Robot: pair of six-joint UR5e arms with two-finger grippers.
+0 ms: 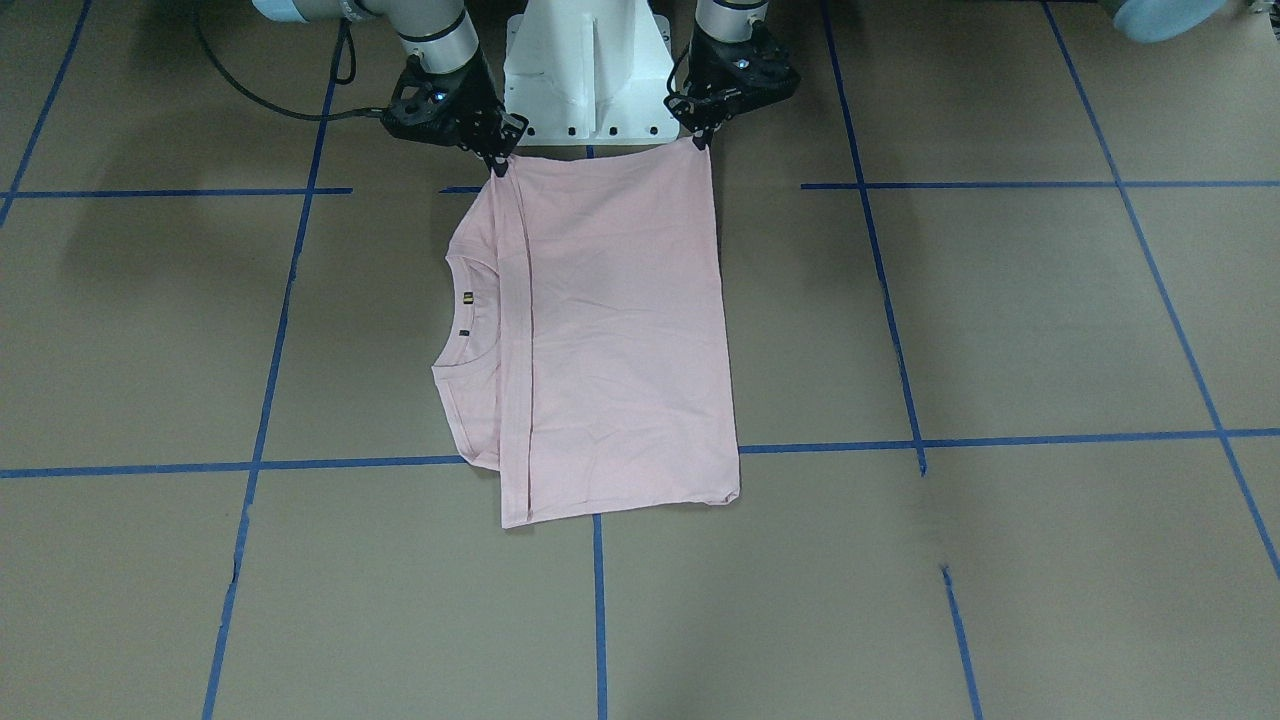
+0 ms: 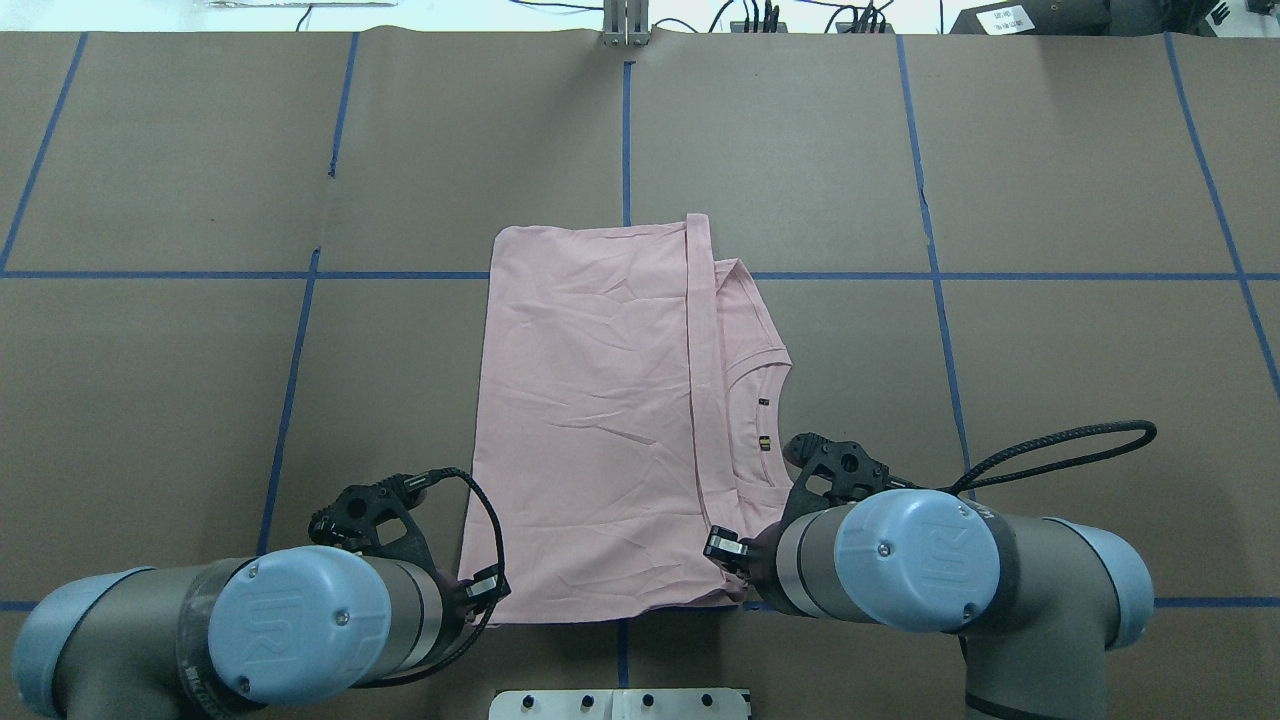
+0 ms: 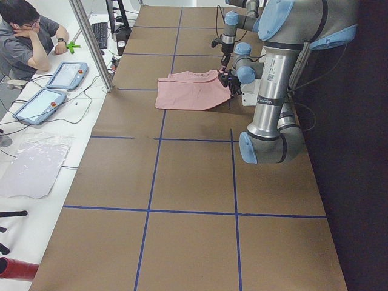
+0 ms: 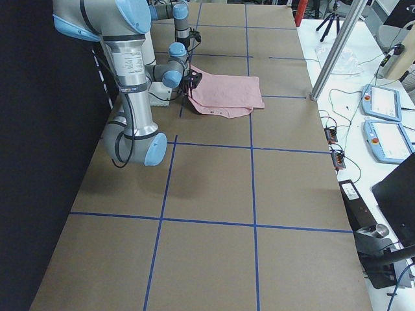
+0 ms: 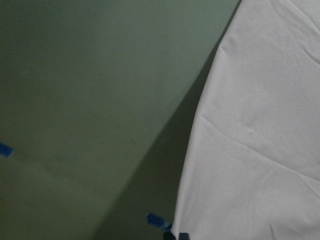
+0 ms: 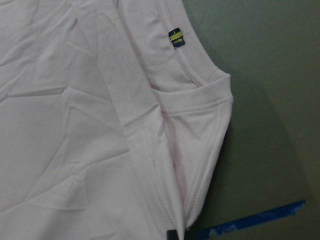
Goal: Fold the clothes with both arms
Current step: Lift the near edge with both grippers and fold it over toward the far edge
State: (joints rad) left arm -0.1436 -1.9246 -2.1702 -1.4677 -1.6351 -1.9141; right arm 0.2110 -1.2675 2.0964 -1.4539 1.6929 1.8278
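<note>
Currently I note left gripper (image 1: 700, 138) and right gripper (image 1: 497, 162) each pinching a near T-shirt (image 1: 620, 330) corner; uneven travel could skew the fold.

2 steep views face each other — sharing the T-shirt (image 1: 620, 330).

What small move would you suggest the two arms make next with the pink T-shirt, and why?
Probably raise both together a little: the left black two-finger claw and right black two-finger claw appear pinched on the robot-side corners of the flat, once-folded pale pink fabric T-shirt, ready to carry that edge across.
</note>
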